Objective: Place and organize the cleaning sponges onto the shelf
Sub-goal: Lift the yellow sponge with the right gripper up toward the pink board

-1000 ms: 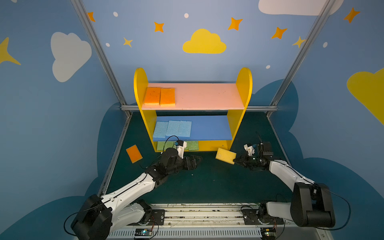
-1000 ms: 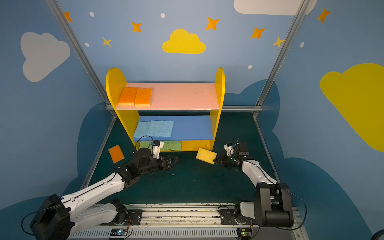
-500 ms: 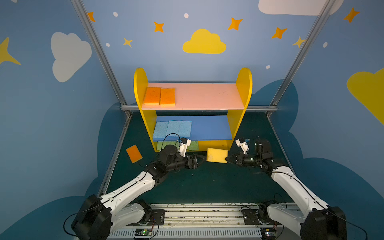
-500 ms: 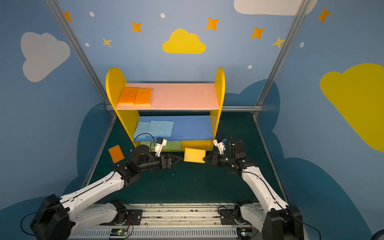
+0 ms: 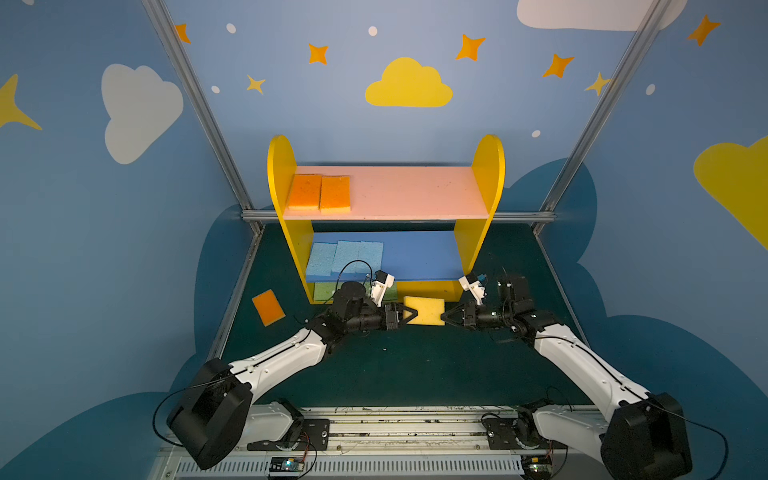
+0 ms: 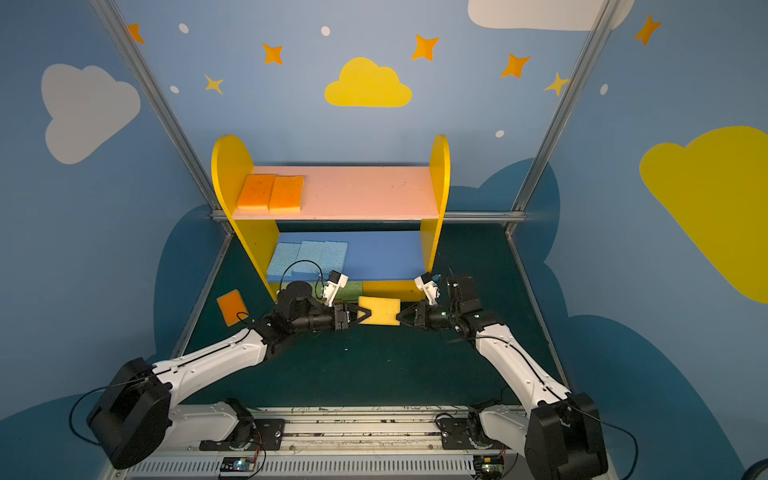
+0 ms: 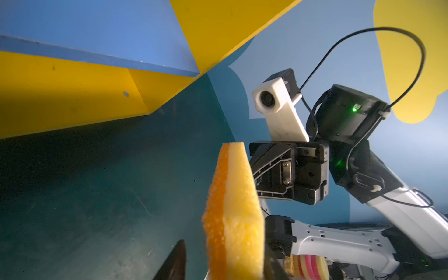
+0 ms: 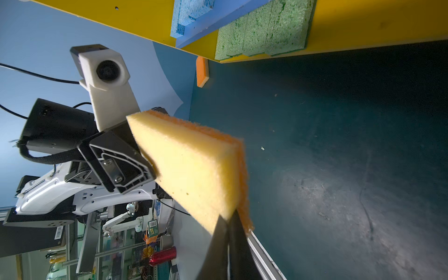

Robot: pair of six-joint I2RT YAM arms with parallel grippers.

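An orange sponge, yellow face up (image 5: 426, 309) (image 6: 380, 309), hangs well above the green floor in front of the shelf (image 5: 282, 166). My right gripper (image 5: 444, 316) (image 8: 229, 218) is shut on its right end, pinching a corner thin. At the left end, my left gripper (image 5: 411, 314) (image 7: 221, 260) straddles the sponge (image 7: 232, 206): one finger touches the yellow face, the other (image 7: 174, 259) stands a little off the orange face. Two orange sponges (image 5: 320, 192) lie on the pink board, blue sponges (image 5: 345, 255) on the blue board and green sponges (image 8: 261, 26) on the bottom board. One orange sponge (image 5: 268, 307) lies on the floor, left of the shelf.
Metal frame posts (image 5: 199, 104) and a crossbar (image 5: 519, 216) stand behind the shelf. The arms' base rail (image 5: 374, 419) runs along the front edge. The right half of each shelf board is bare, such as the pink board (image 5: 415, 191).
My right arm carried the sponge leftward to the middle in front of the shelf. The left gripper reached forward to meet it and has narrowed its jaws around the sponge's left end.
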